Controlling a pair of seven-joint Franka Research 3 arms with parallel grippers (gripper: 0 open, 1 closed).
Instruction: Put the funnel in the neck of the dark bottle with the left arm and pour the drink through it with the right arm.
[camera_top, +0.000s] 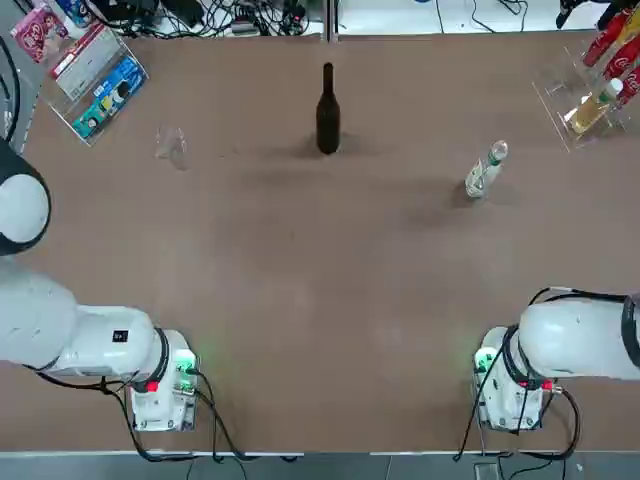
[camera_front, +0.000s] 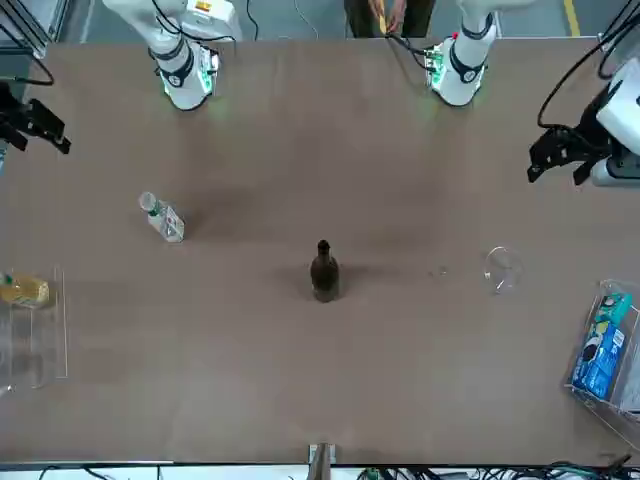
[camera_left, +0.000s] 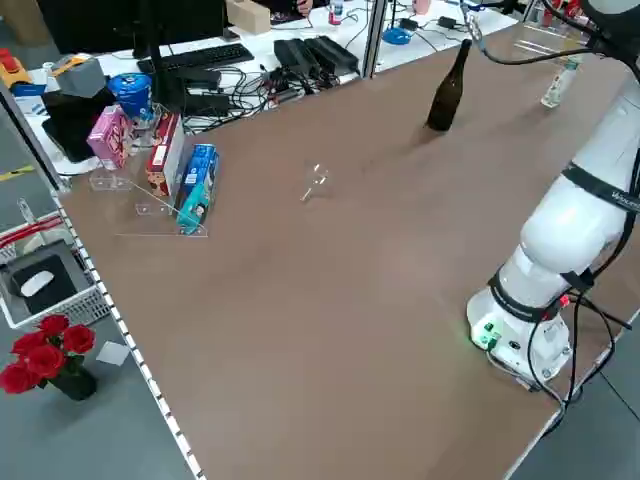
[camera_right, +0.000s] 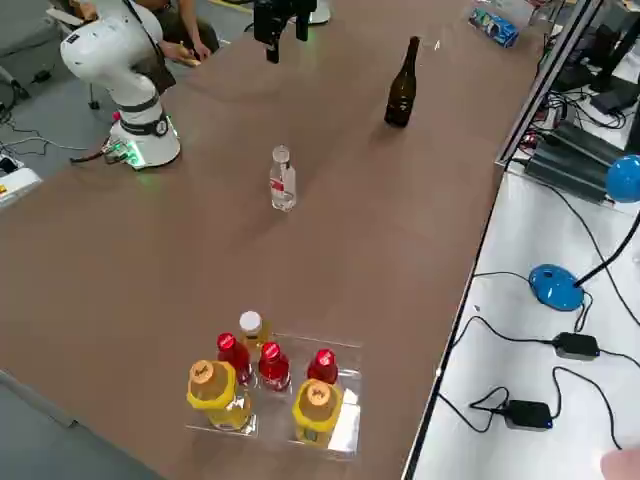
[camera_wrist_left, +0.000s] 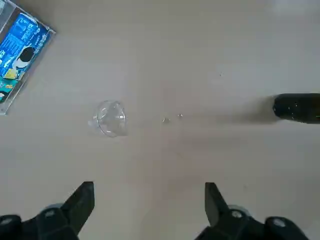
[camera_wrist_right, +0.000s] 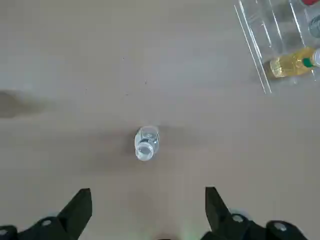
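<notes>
1. Both arm bases sit at the near edge of the brown counter (camera_top: 320, 300); both arms are raised above it.
2. Left end effector (camera_wrist_left: 149, 207): fingers spread wide, empty, high over the counter's left side.
3. Small clear see-through funnel (camera_top: 172, 145) lies on its side on the counter, left of centre, touching nothing.
4. Tall slim dark glass bottle (camera_top: 327, 112) stands upright at the far middle, neck bare.
5. Right end effector (camera_wrist_right: 148, 210): fingers spread wide, empty, hovering above the drink.
6. Small clear plastic drink bottle with white cap (camera_top: 485, 170) stands upright right of centre, well apart from the dark bottle.
7. Clear plastic rack (camera_wrist_right: 260, 40) with a yellowish bottle (camera_wrist_right: 292, 62) sits at the far right.
</notes>
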